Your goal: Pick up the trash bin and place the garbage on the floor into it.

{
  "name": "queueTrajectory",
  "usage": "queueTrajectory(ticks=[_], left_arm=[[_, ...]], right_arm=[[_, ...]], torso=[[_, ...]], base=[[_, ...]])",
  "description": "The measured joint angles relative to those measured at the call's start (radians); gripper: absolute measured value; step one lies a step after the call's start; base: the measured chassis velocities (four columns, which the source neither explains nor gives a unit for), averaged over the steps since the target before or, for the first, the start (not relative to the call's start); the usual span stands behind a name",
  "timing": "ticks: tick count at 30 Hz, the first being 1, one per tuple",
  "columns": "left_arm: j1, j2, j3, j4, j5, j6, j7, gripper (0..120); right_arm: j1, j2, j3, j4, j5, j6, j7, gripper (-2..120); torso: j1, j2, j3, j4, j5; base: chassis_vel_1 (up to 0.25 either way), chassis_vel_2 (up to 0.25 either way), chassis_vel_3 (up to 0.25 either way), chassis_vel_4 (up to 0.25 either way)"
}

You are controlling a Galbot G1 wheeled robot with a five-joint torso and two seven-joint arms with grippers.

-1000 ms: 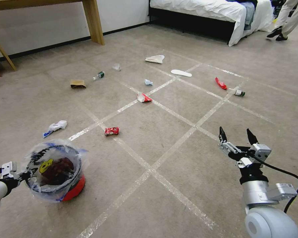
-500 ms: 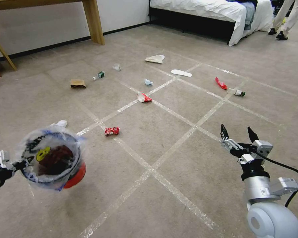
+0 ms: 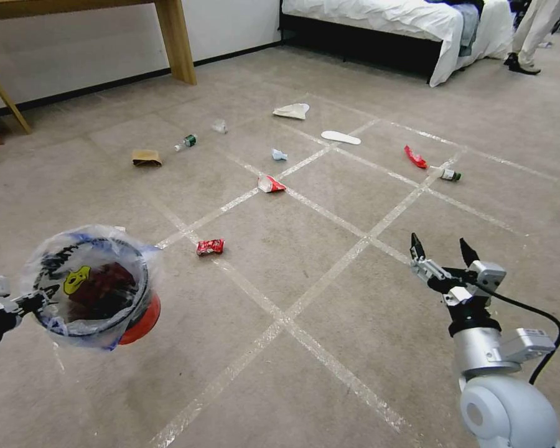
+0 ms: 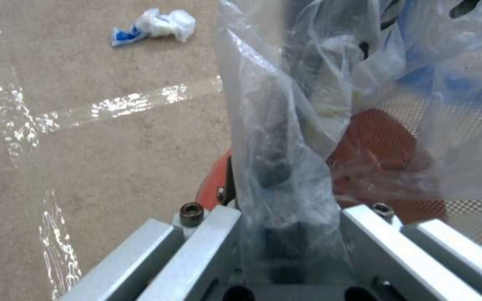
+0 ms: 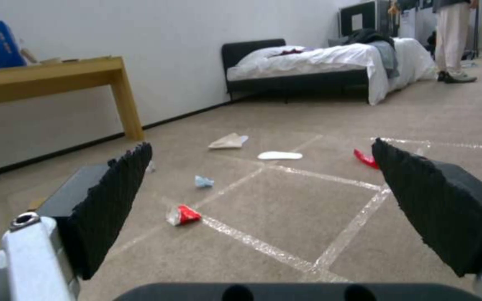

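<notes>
The floor point(image 3: 330, 348), crossed by shiny tape lines, is strewn with the garbage: a tan paper bag point(image 3: 146, 158), a crumpled red wrapper point(image 3: 210, 247) just beside a tape crossing, and a small bottle point(image 3: 185, 142) farther off. The trash bin point(image 3: 93, 292) is held clear of the carpet at the near left, tilted, its rim and clear liner clenched by the left gripper point(image 3: 30, 303). The right gripper point(image 3: 440, 249) is held high at the near right, fingers spread wide and nothing between them.

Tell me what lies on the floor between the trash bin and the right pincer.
Head view: between the trash bin and the right pincer is a crumpled red wrapper on carpet crossed by tape lines.
</notes>
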Motion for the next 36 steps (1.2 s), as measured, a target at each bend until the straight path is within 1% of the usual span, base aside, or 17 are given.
queueTrajectory(ticks=[10, 13, 19, 22, 24, 25, 27, 31, 33, 34, 36], left_arm=[[0.005, -0.016, -0.001, -0.007, 0.002, 0.000, 0.000, 1], [0.003, -0.009, -0.001, -0.012, -0.004, 0.000, -0.003, 1], [-0.003, -0.010, 0.003, -0.011, -0.006, -0.001, -0.013, 1], [0.001, -0.009, -0.003, -0.022, -0.016, -0.001, -0.019, 1], [0.012, -0.003, -0.014, -0.043, -0.039, -0.002, -0.035, 1], [0.012, -0.003, -0.014, -0.043, -0.039, -0.002, -0.035, 1], [0.030, 0.001, -0.024, -0.080, -0.062, -0.002, -0.045, 1], [0.043, -0.002, -0.026, -0.108, -0.079, -0.002, -0.059, 1], [0.054, -0.005, -0.014, -0.129, -0.083, -0.002, -0.066, 1], [0.054, -0.005, -0.014, -0.129, -0.083, -0.002, -0.066, 1], [0.062, -0.005, 0.011, -0.148, -0.082, -0.002, -0.067, 1]], right_arm=[[-0.011, 0.006, -0.009, 0.002, -0.013, -0.005, 0.005, 100], [-0.015, 0.000, -0.005, 0.002, -0.013, -0.012, 0.008, 100], [-0.011, 0.001, -0.006, 0.001, -0.025, -0.018, 0.020, 100], [-0.011, 0.002, -0.012, 0.000, -0.033, -0.033, 0.040, 100], [-0.015, -0.003, -0.015, 0.002, -0.043, -0.037, 0.044, 100], [-0.015, -0.003, -0.015, 0.002, -0.043, -0.037, 0.044, 100], [-0.025, -0.011, -0.016, 0.005, -0.045, -0.038, 0.058, 100], [-0.029, -0.021, -0.014, 0.003, -0.037, -0.037, 0.067, 100], [-0.026, -0.028, -0.009, 0.002, -0.019, -0.031, 0.066, 100], [-0.026, -0.028, -0.009, 0.002, -0.019, -0.031, 0.066, 100], [-0.032, -0.025, -0.003, 0.009, -0.005, -0.026, 0.065, 100]], torso=[[0.000, 0.000, 0.000, 0.0001, -0.0001], [0.000, 0.000, 0.000, -0.0001, 0.0001], [0.000, 0.000, 0.000, 0.0000, -0.0002], [0.000, 0.000, 0.000, 0.0000, -0.0001], [0.000, 0.000, 0.000, 0.0000, -0.0001], [0.000, 0.000, 0.000, 0.0000, -0.0001], [0.000, 0.000, 0.000, 0.0000, 0.0002], [0.000, 0.000, 0.000, -0.0002, 0.0001], [0.000, 0.000, 0.000, 0.0005, 0.0001], [0.000, 0.000, 0.000, 0.0005, 0.0001], [0.000, 0.000, 0.000, -0.0003, 0.0001]], base=[[0.000, 0.000, 0.000, 0.000], [0.000, 0.000, 0.000, 0.000], [0.000, 0.000, 0.000, 0.000], [0.000, 0.000, 0.000, 0.000], [0.000, 0.000, 0.000, 0.000], [0.000, 0.000, 0.000, 0.000], [0.000, 0.000, 0.000, 0.000], [0.000, 0.000, 0.000, 0.000], [0.000, 0.000, 0.000, 0.000], [0.000, 0.000, 0.000, 0.000], [0.000, 0.000, 0.000, 0.000]])
